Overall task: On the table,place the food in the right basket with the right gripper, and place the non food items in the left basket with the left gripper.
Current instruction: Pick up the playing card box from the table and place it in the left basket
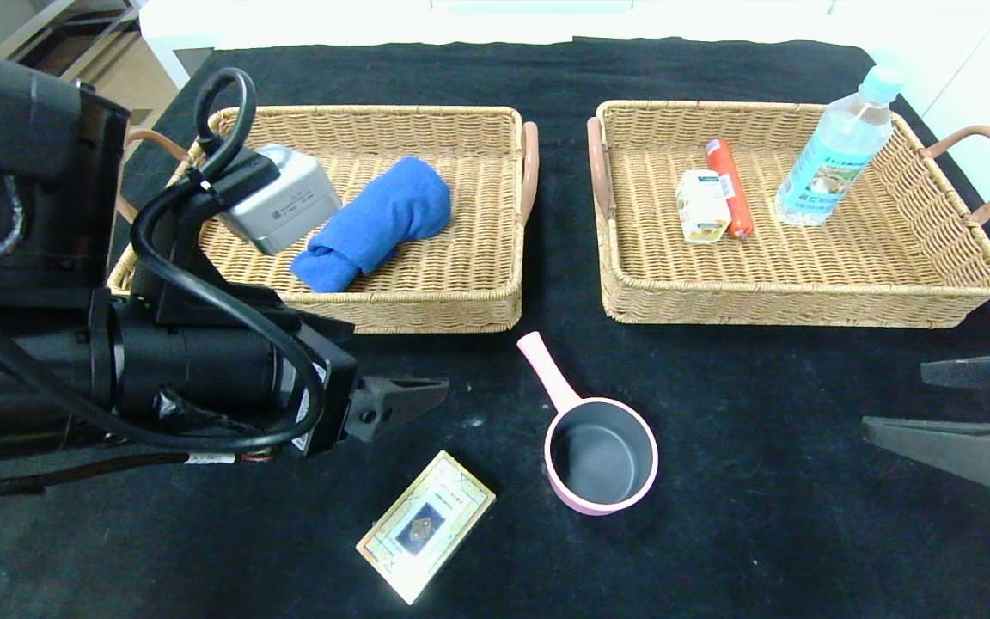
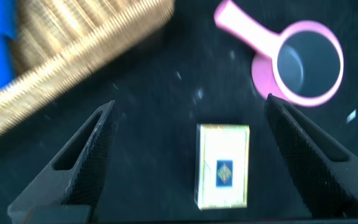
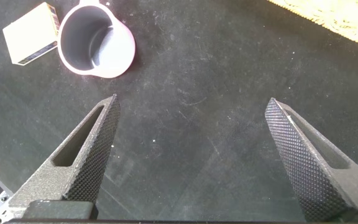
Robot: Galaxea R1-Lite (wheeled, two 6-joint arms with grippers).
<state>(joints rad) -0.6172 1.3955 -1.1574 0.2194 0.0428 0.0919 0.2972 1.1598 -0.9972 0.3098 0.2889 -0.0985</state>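
A white card box [image 1: 425,525] with a gold border lies on the black table near the front; a pink pot [image 1: 601,453] stands to its right. My left gripper [image 1: 400,397] hovers open above the card box [image 2: 222,165], which lies between its spread fingers without touching them. The left basket [image 1: 426,309] holds a rolled blue towel [image 1: 375,223]. The right basket [image 1: 804,297] holds a water bottle [image 1: 839,150], a red sausage [image 1: 730,185] and a small carton [image 1: 702,206]. My right gripper [image 1: 899,400] stands open at the right edge, empty.
In the right wrist view the pink pot [image 3: 97,43] and the card box [image 3: 31,33] lie beyond the fingers, with a corner of the right basket [image 3: 347,18] off to one side. Black cloth lies between the baskets and the front edge.
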